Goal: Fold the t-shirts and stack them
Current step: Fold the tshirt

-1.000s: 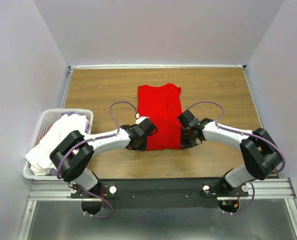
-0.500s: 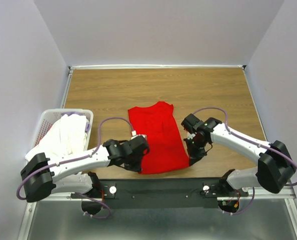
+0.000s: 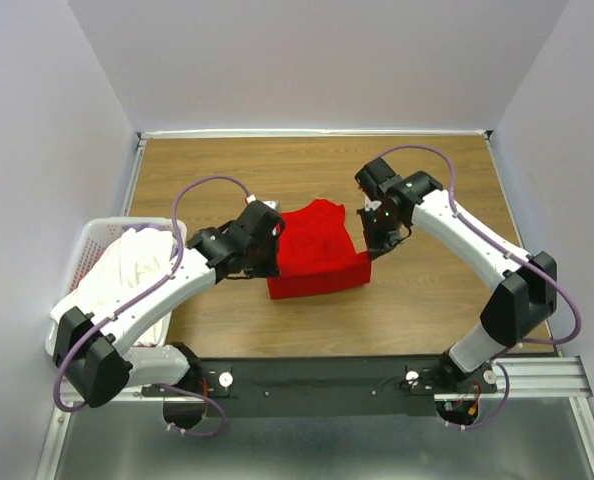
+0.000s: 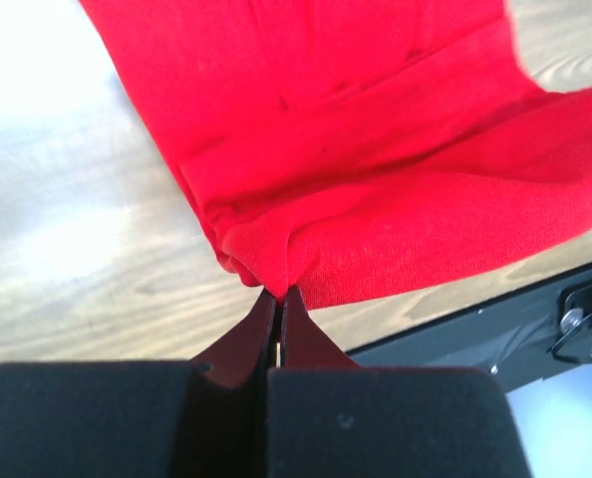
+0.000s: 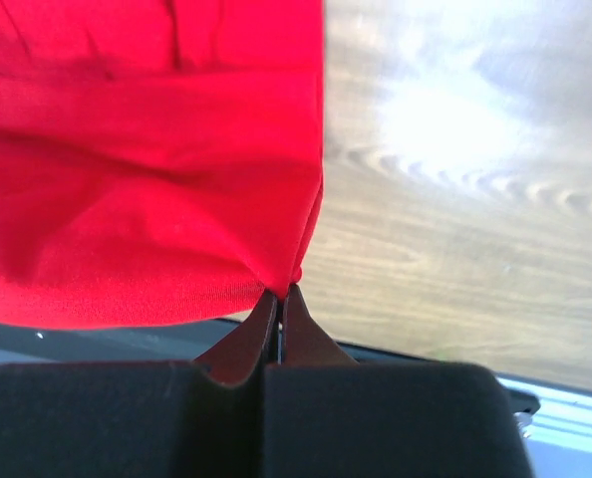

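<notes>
From above we count one red shirt [image 3: 317, 245] near the middle of the counter [image 3: 437, 300], its near part doubled over. One left arm [image 3: 177, 280] stands at its left edge and one right arm [image 3: 467, 240] at its right. We judge this to be the cross fold, with the hem being brought toward the collar. Off to the left stands one basket [image 3: 107, 223] holding white shirts [image 3: 127, 275] in a heap we cannot count. In the left wrist view, the left fingers [image 4: 272, 314] are pressed together on a bunched corner of the red cloth, which seems lifted off the wood. In the right wrist view, the right fingers [image 5: 274, 309] pinch the opposite corner the same way. Next, we think, both corners must travel evenly and settle level on the shirt's far part before either lets go, or the fold will skew.
</notes>
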Tool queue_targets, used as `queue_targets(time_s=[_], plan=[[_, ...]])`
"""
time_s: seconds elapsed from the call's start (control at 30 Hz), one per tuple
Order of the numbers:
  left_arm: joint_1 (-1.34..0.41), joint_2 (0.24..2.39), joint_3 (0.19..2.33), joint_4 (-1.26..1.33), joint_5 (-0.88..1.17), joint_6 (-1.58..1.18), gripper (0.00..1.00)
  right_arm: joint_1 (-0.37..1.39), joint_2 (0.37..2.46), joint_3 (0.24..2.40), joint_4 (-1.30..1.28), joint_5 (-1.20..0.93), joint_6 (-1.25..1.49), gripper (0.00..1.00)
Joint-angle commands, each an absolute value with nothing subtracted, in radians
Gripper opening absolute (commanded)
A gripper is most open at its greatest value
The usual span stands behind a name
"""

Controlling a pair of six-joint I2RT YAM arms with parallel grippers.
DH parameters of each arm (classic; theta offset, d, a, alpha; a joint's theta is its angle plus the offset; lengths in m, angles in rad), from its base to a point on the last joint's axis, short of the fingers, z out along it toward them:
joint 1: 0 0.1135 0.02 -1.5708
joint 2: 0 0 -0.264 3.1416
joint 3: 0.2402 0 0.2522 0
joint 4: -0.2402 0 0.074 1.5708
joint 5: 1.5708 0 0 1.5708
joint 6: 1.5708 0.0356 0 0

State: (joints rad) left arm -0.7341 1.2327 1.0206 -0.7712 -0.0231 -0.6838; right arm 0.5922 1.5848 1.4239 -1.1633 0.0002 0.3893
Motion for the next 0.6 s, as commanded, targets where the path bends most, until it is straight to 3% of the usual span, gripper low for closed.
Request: queue_targets(time_s=[0.0, 0.57], plan=[[-0.696, 1.229, 1.081, -0.785, -0.045, -0.601, 0.0, 0.568, 1.635, 1.535, -1.212, 0.043, 0.33, 0.01], [-0.543, 1.287, 1.129, -0.67, 0.041, -0.502, 0.0, 0.514, 1.868, 1.847, -1.218, 0.048, 0.255, 0.01]])
